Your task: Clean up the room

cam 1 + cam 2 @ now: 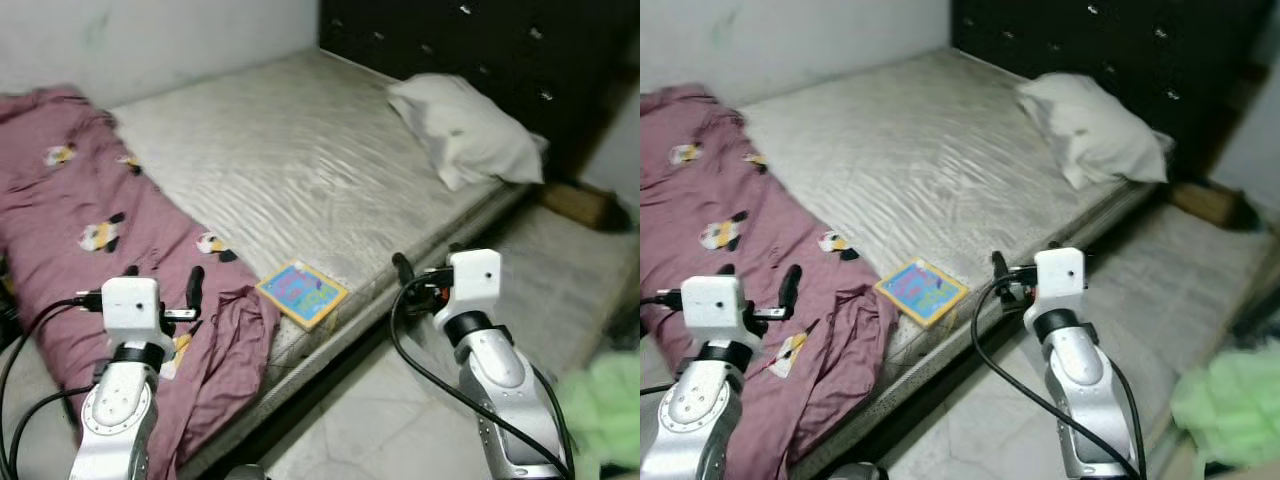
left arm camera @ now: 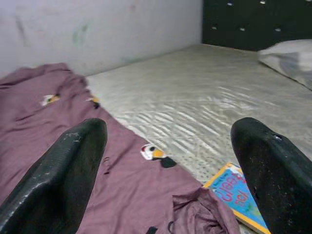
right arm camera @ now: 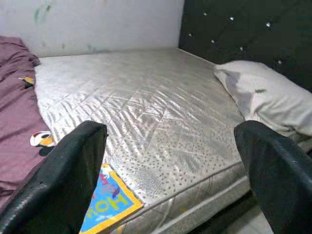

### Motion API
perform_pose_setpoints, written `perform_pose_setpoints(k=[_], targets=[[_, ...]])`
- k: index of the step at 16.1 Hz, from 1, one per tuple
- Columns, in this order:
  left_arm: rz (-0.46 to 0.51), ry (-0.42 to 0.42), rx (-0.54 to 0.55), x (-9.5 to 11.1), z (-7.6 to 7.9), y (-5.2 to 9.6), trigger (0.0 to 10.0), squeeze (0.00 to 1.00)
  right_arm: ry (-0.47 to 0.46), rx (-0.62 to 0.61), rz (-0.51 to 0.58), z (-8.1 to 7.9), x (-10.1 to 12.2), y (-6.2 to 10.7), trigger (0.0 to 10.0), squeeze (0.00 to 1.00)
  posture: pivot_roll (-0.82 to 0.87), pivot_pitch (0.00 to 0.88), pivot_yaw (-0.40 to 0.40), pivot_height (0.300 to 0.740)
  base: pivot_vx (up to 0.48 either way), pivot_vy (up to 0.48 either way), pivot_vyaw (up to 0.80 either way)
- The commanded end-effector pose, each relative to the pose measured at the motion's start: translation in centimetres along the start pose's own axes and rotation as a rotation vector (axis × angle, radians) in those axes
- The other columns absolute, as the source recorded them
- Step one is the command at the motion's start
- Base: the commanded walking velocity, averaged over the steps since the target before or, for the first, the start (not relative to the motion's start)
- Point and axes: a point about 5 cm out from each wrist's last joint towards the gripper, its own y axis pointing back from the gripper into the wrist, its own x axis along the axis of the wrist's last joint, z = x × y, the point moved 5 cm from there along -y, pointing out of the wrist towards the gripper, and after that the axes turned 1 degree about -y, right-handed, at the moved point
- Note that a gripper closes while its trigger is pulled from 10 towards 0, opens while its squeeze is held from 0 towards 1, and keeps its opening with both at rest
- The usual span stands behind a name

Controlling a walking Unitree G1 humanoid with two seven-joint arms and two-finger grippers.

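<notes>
A maroon blanket (image 1: 70,200) with small printed figures lies crumpled over the left part of the bare mattress (image 1: 290,150) and hangs off its front edge. A colourful flat book (image 1: 302,292) rests near that front edge, just right of the blanket. A white pillow (image 1: 465,130) sits at the head end. My left gripper (image 1: 163,280) hovers open over the hanging blanket, its fingers (image 2: 73,165) spread wide, with nothing between them. My right gripper (image 1: 428,262) is open and holds nothing, by the mattress edge right of the book (image 3: 107,200).
A dark tufted headboard (image 1: 480,50) stands at the back right, a pale wall behind the bed. On the tiled floor (image 1: 380,410) lie a brown object (image 1: 578,203) near the headboard and a green cloth (image 1: 600,405) at the lower right.
</notes>
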Motion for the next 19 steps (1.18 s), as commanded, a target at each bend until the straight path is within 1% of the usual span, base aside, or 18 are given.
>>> perform_pose_setpoints(k=[1, 5, 7, 10, 11, 13, 17, 18, 19], targets=[[0.01, 0.001, -0.01, 0.3, 0.4, -0.1, 10.0, 0.0, 0.004, -0.019, -0.01, 0.6, -0.2, 0.1, 10.0, 0.0, 0.0, 0.012, -0.025, 0.74, 0.0, 0.0, 0.79], [0.013, -0.001, -0.016, 0.4, 0.7, -0.3, 10.0, 0.0, 0.003, -0.021, -0.01, 0.6, -0.4, 0.0, 10.0, 0.0, 0.01, 0.011, -0.017, 0.74, 0.0, 0.0, 0.79], [0.035, 0.001, -0.017, 1.4, 1.2, -0.7, 10.0, 0.0, 0.011, -0.044, 0.034, 1.0, 0.7, -0.7, 10.0, 0.0, 0.02, 0.014, -0.016, 0.74, 0.0, 0.0, 0.79], [0.045, 0.006, -0.031, 1.7, 1.6, -0.9, 10.0, 0.0, 0.013, -0.045, 0.056, 1.0, 1.4, -1.5, 10.0, 0.0, 0.03, 0.015, -0.02, 0.74, 0.0, 0.0, 0.79], [0.036, 0.008, -0.027, 1.2, 1.5, -0.8, 10.0, 0.0, 0.014, -0.039, 0.056, 0.8, 1.4, -1.6, 10.0, 0.0, 0.02, 0.008, -0.021, 0.74, 0.0, 0.0, 0.79], [0.01, 0.035, -0.01, 0.2, 1.6, -0.8, 10.0, 0.0, 0.003, -0.016, 0.062, -0.5, 1.1, -2.0, 10.0, 0.0, 0.02, 0.0, -0.011, 0.74, 0.0, 0.0, 0.79], [-0.008, 0.036, -0.015, -0.4, 2.0, -0.9, 10.0, 0.0, -0.022, -0.017, 0.036, -1.0, -0.1, -2.1, 10.0, 0.0, 0.04, 0.0, -0.007, 0.74, 0.0, 0.0, 0.79], [-0.011, 0.033, -0.016, -0.5, 1.8, -1.1, 10.0, 0.0, -0.01, 0.016, 0.037, -1.7, -0.2, -2.4, 10.0, 0.0, 0.03, 0.0, -0.011, 0.74, 0.0, 0.0, 0.79], [-0.009, 0.031, -0.016, -0.6, 1.7, -1.2, 10.0, 0.0, -0.004, 0.03, 0.044, -1.9, -0.1, -2.6, 10.0, 0.0, 0.03, 0.0, -0.023, 0.74, 0.0, 0.0, 0.79]])
